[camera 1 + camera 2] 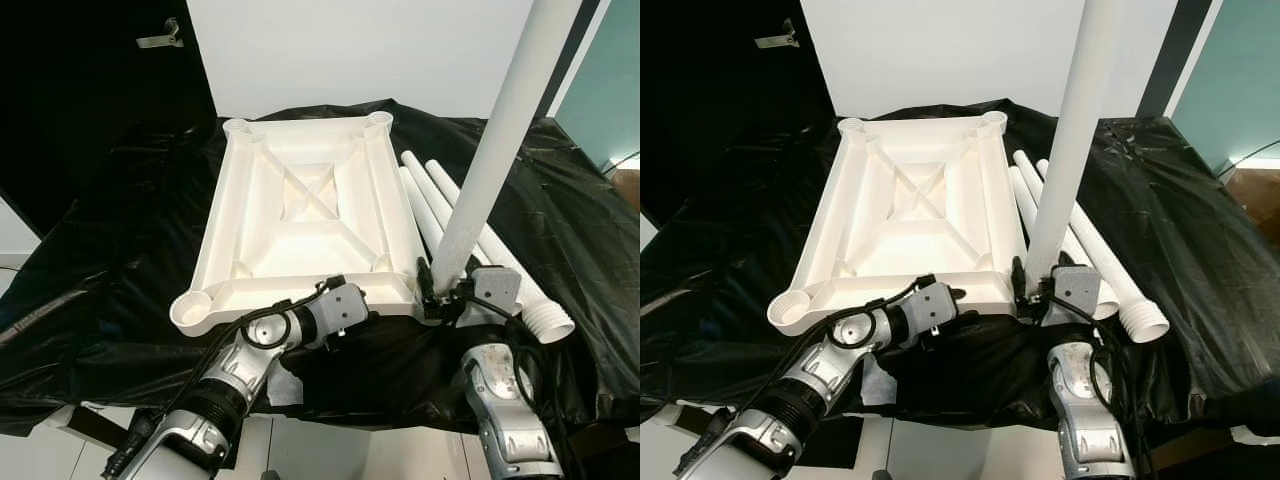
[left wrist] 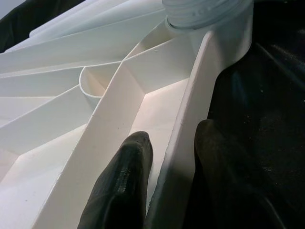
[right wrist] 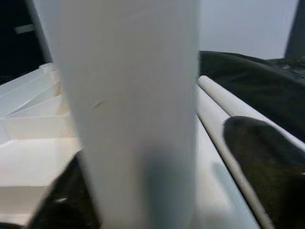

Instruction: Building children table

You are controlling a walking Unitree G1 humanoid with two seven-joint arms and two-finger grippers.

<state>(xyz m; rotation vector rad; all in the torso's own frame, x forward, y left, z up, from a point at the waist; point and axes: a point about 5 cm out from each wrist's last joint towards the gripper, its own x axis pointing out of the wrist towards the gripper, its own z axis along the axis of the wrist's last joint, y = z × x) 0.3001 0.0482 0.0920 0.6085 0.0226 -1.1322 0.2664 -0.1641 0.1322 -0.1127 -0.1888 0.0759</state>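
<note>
On my far left I have a black wall [image 1: 90, 100], and a black sheet [image 1: 110, 260] spreads over the work surface under everything. The white tabletop [image 1: 300, 215] lies upside down on that sheet, ribs facing up, with a round socket at each corner. My left gripper [image 2: 164, 176] sits at the near edge of it, fingers clenched on the tabletop's near rim: one finger [image 2: 124, 181] inside the rim, the other outside against the sheet. The left arm covers part of that near edge in the head views. Moving right, the right gripper [image 1: 440, 295] is open around the upright leg [image 1: 490, 150], which stands at the near right corner of the tabletop and tilts slightly right; its top is cut off by the frame, and the gripper hides its foot, so I cannot tell whether it is seated in the socket. Just beside it, the spare legs [image 1: 470, 250] lie on the sheet along the tabletop's right side, partly blocked by the upright leg. In the right wrist view the leg is a blurred white column.
</note>
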